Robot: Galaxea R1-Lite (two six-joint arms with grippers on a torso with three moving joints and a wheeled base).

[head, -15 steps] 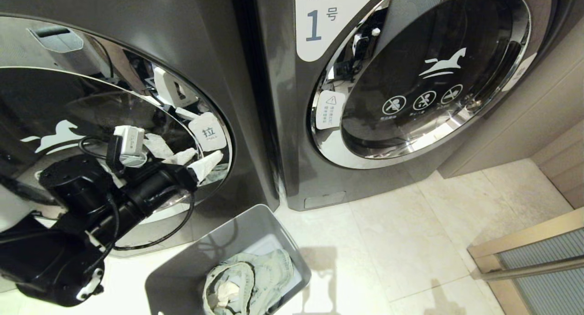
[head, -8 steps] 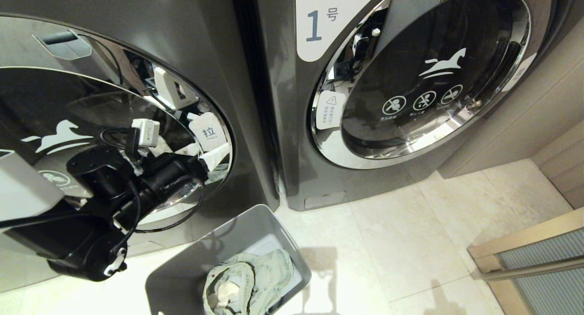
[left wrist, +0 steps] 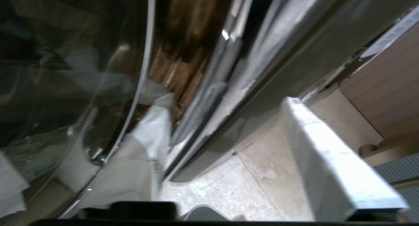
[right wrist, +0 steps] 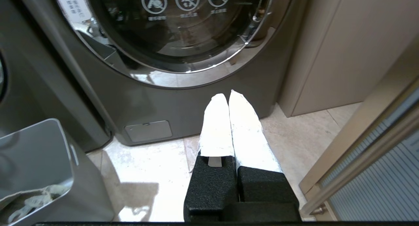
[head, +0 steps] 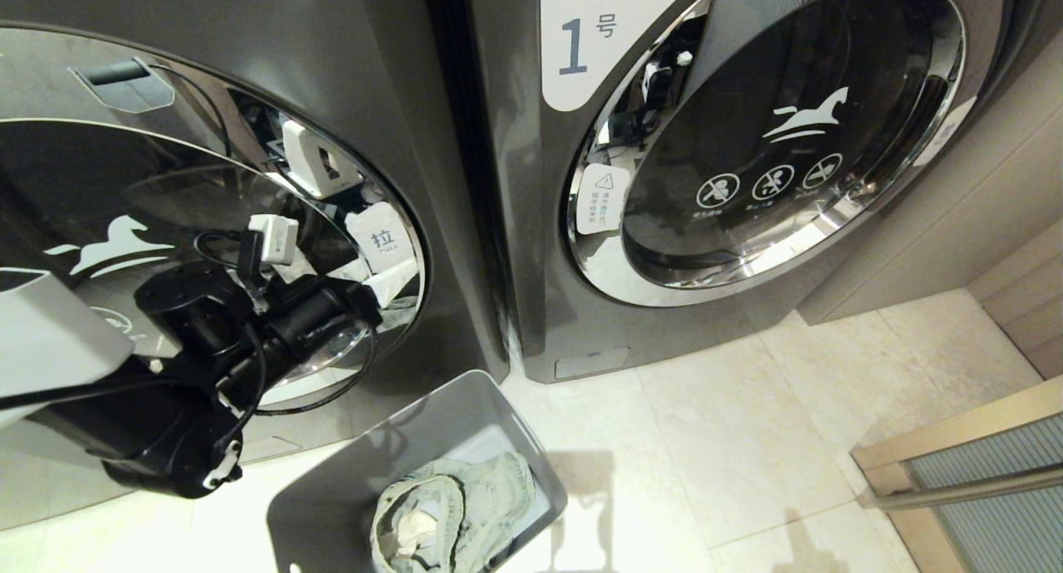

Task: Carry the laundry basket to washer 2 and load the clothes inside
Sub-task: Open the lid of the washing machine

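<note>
Grey-green denim clothes (head: 453, 515) lie bundled in the grey laundry basket (head: 332, 490).

From the head we look steeply down on both washers. Our wrist views sit close, sharing the laundry basket (right wrist: 36, 160) and floor (head: 714, 440).

The left gripper (head: 390, 286) sits at the right rim of washer 2's door (head: 166, 224). The laundry basket (head: 349, 490) crowds the floor (head: 706, 440) below; rightward it lies open.

top centre: white label (head: 581, 37) "Washer 1号" on right washer (head: 531, 307) | left door (head: 166, 224): tag (head: 382, 239) "拉"
</note>
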